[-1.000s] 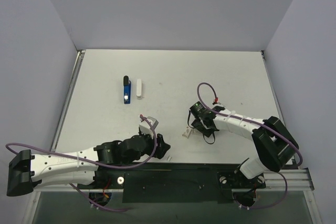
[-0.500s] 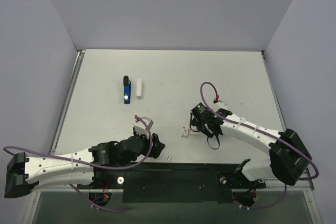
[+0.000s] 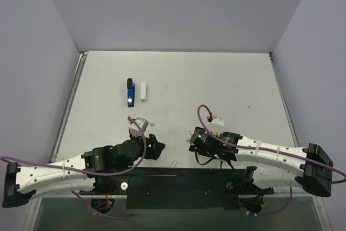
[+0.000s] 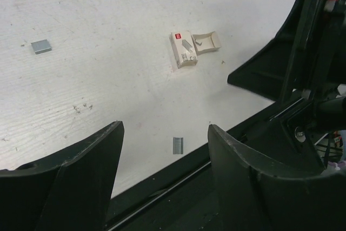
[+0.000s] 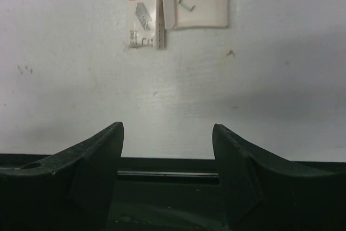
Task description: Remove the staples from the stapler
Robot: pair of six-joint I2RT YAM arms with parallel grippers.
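Hovering near the table [image 3: 216, 79] edge, our left gripper [image 4: 165, 128] and right gripper [image 5: 167, 126] show jaws apart, empty, far from the stapler [image 3: 130, 94].

We find a white table [image 3: 227, 79], top scuffed, w/ dark specks and scratches.

Items lying directly on it:
- Far left part: the stapler [image 3: 130, 93], blue w/ black end, lying flat.
- White bar [image 3: 143, 91] just beside it, parallel, on the side toward the table's middle. They do not touch.
- Nearer the front, approx. centre: small white staple box [image 5: 144, 24] w/ red label. Its open tray [image 5: 200, 6] touches it and has one loose staple [image 5: 187, 4] inside.
- Close to the front edge: grey staple strip [image 4: 178, 145].
- Betw. stapler and box: small grey square piece [image 4: 41, 46], flat, apart from the rest.
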